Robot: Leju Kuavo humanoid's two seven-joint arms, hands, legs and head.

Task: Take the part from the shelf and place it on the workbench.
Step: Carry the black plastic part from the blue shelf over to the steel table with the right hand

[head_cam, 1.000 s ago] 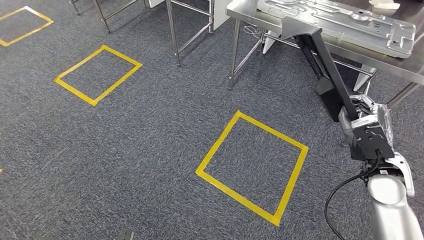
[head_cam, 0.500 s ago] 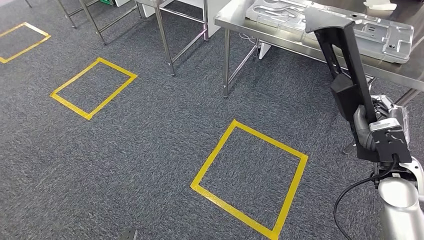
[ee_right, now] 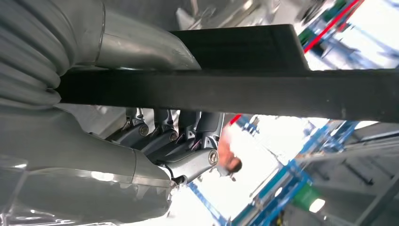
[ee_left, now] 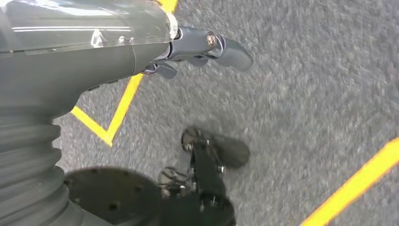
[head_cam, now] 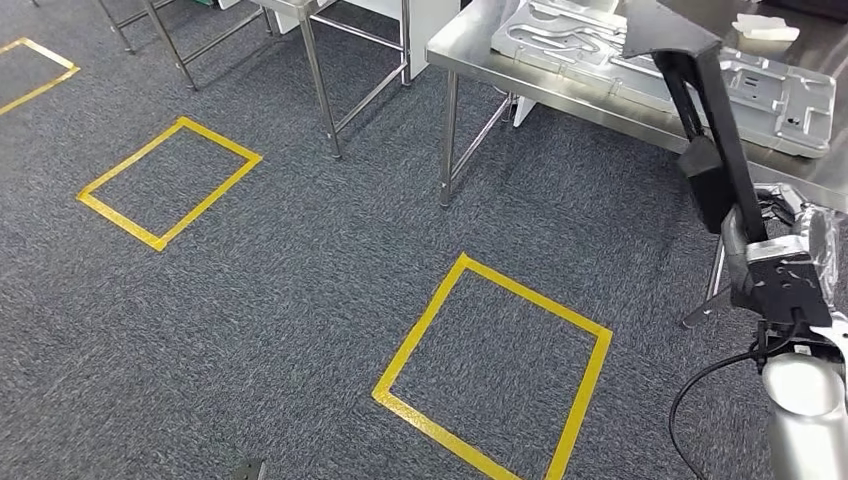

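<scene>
Carpet (head_cam: 300, 260), dark grey and speckled, covers the whole floor, marked with squares of yellow tape: one big square outline (head_cam: 492, 368) sits at about five o'clock from the middle of the head view, a second one (head_cam: 168, 182) out at ten o'clock. Up at one o'clock stands the shiny stainless-steel workbench (head_cam: 470, 45) on slim metal legs, and lying flat on it is a large pressed silver metal panel (head_cam: 780, 95) with ribs and cut-outs. A small white object (head_cam: 765, 28) rests on the bench beyond the panel, too small to identify.

Now the task's thing: the long black angular part (head_cam: 715, 130), a bar with a wedge-shaped head and a boxy block partway down, is up in the air at two to three o'clock. It stands nearly upright, tilted slightly, and its head overlaps the near edge of the workbench and the panel; whether it touches them I cannot tell. The right hand (head_cam: 745, 255) grips it at the lower end, and in the right wrist view the dark fingers (ee_right: 162, 136) are wrapped under the black bar (ee_right: 235, 92) with the thumb above, clamped firmly on it.

Left hand (ee_left: 197, 49) hangs low over the carpet, holding nothing, fingers partly bent but apart.
</scene>
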